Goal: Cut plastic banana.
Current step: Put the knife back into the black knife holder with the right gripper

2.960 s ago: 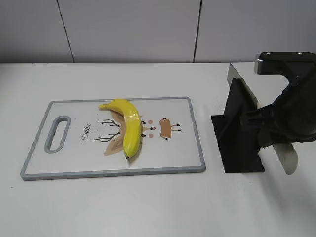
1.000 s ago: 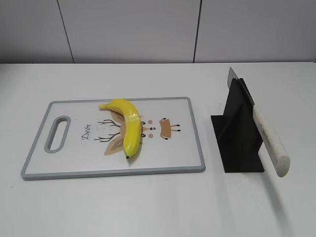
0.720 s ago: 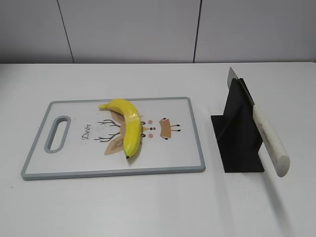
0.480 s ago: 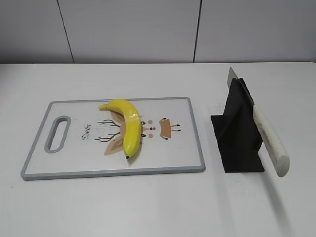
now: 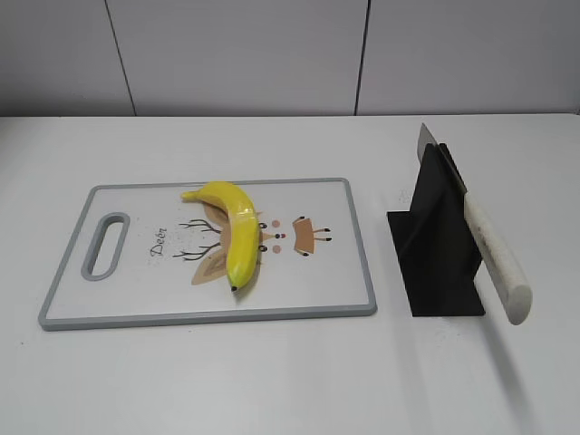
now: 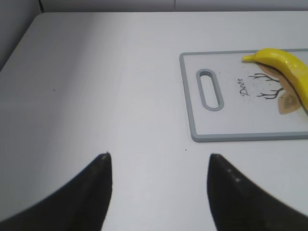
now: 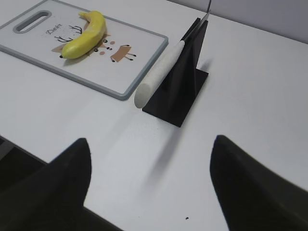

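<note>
A white table carries a grey-rimmed plastic board, a black knife stand and, lying on the board's middle, a glossy yellow banana, its long axis running front to back. A white-handled knife rests unheld in the stand. Both grippers, left and right, hang wide apart and empty; the right is likely nearer the knife.

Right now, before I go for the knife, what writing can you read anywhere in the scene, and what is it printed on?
"Deer": dark script on the cutting board, between its handle slot and the antler drawing beside the banana.
No readable text on the knife, the black stand or the table.
</note>
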